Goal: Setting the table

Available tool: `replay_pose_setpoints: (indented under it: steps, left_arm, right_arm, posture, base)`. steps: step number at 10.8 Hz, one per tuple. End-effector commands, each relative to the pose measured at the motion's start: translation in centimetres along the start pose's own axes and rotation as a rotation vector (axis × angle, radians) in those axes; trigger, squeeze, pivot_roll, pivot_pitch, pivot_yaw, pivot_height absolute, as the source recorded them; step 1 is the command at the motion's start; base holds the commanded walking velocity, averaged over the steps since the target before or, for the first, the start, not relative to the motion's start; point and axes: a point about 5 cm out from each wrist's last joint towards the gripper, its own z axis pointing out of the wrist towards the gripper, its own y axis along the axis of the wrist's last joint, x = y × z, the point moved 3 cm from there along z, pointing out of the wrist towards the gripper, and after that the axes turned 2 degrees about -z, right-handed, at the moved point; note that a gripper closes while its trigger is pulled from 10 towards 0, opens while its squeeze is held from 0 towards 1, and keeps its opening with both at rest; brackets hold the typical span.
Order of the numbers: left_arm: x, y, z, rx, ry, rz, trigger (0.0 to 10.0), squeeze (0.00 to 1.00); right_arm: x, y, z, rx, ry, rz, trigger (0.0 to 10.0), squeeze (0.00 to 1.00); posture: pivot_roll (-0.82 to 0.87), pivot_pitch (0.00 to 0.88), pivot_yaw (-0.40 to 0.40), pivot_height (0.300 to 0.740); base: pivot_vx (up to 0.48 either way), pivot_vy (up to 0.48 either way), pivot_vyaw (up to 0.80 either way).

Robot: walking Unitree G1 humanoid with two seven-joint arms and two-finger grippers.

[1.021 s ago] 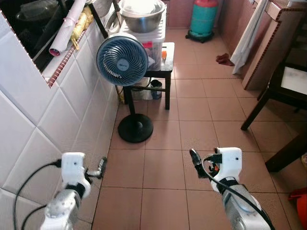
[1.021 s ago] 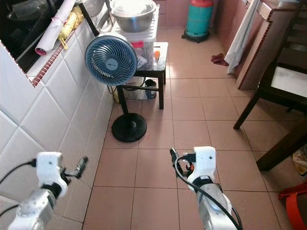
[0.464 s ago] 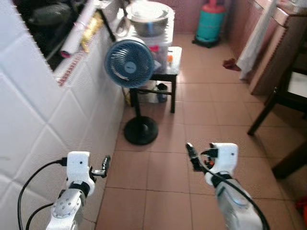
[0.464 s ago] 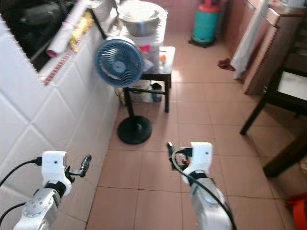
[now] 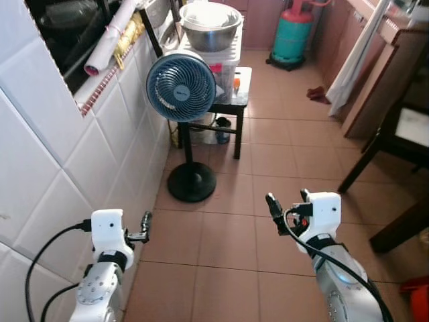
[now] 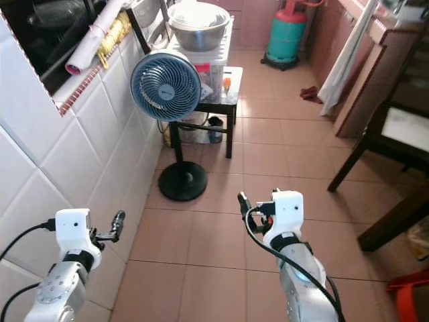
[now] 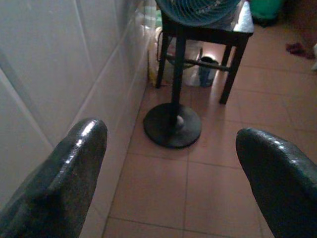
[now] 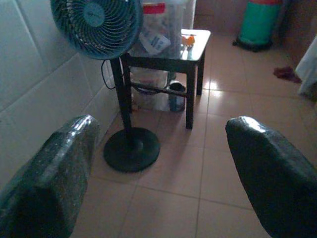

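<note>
My left gripper (image 5: 145,222) is held low beside the white tiled wall (image 5: 60,161), and its fingers (image 7: 79,163) are open around nothing. My right gripper (image 5: 273,207) hovers over the floor tiles, also open and empty, with its fingers (image 8: 59,168) wide apart. Both point toward a blue standing fan (image 5: 179,86). Behind the fan, steel bowls (image 5: 211,23) sit on a plastic box on a small black stool (image 5: 231,100). A dark wooden table or chair with a pale top (image 5: 409,124) stands at the right edge.
The fan's round black base (image 5: 192,182) rests on the floor ahead. A teal gas cylinder (image 5: 295,33) stands at the far end, a white cloth (image 5: 355,54) hangs on the right, and a red rag (image 5: 315,92) lies on the tiles. Open floor lies between fan and table.
The whole picture has shifted and sharpened as the camera moved. My right gripper has risen a little while the left has barely moved, with nothing taken hold of.
</note>
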Motion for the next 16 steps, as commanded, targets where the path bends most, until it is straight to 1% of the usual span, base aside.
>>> replay_pose_setpoints:
  steps: [1, 3, 5, 7, 9, 10, 11, 13, 16]
  left_arm:
    - [-0.2, 0.0, -0.2, -0.007, -0.006, 0.003, 10.0, 0.00]
    - [-0.1, 0.0, -0.2, -0.007, -0.010, 0.010, 10.0, 0.00]
    - [0.5, 0.3, -0.1, -0.007, -0.006, 0.008, 10.0, 0.00]
    - [0.3, 0.9, 0.5, -0.026, -0.028, 0.017, 10.0, 0.00]
    - [0.1, 1.5, 0.7, -0.063, -0.050, -0.050, 10.0, 0.00]
    - [0.1, 1.5, 0.9, -0.060, -0.053, -0.030, 10.0, 0.00]
    - [0.1, 1.5, 1.0, -0.054, -0.062, -0.041, 10.0, 0.00]
    - [0.3, 1.6, 0.9, -0.056, -0.063, -0.044, 10.0, 0.00]
    - [0.3, 1.2, 0.7, -0.043, -0.064, -0.049, 10.0, 0.00]
  right_arm:
    - [0.0, 0.0, -0.3, 0.013, 0.007, 0.000, 10.0, 0.00]
    - [0.3, -0.2, -0.1, 0.027, 0.013, 0.013, 10.0, 0.00]
    - [0.5, -0.3, -0.2, 0.033, 0.015, 0.019, 10.0, 0.00]
    - [0.6, -0.5, -0.3, 0.039, 0.006, 0.021, 10.0, 0.00]
    - [0.6, -0.5, -0.5, 0.038, -0.006, 0.014, 10.0, 0.00]
    - [0.5, -0.4, -0.6, 0.037, -0.012, 0.008, 10.0, 0.00]
    - [0.5, -0.4, -0.8, 0.035, -0.017, 0.007, 10.0, 0.00]
    - [0.6, -0.4, -0.8, 0.036, -0.013, 0.006, 10.0, 0.00]
    - [0.8, -0.4, -0.8, 0.041, -0.003, 0.003, 10.0, 0.00]
  posture:
    - [-0.03, 0.115, -0.016, 0.740]
    - [-0.02, 0.119, -0.017, 0.740]
    - [-0.02, 0.123, -0.003, 0.740]
    - [-0.03, 0.122, 0.011, 0.740]
    - [-0.05, 0.125, 0.023, 0.740]
    - [-0.05, 0.126, 0.026, 0.740]
    - [-0.05, 0.128, 0.029, 0.740]
    - [-0.05, 0.131, 0.028, 0.740]
    - [-0.05, 0.135, 0.024, 0.740]
  base:
    - [0.000, 0.000, 0.00]
    - [0.000, 0.000, -0.24]
    - [0.000, 0.000, -0.80]
    - [0.000, 0.000, -0.80]
    - [0.000, 0.000, 0.00]
    - [0.000, 0.000, 0.00]
    - [0.000, 0.000, -0.80]
    - [0.279, 0.000, -0.80]
    - [0.290, 0.000, -0.80]
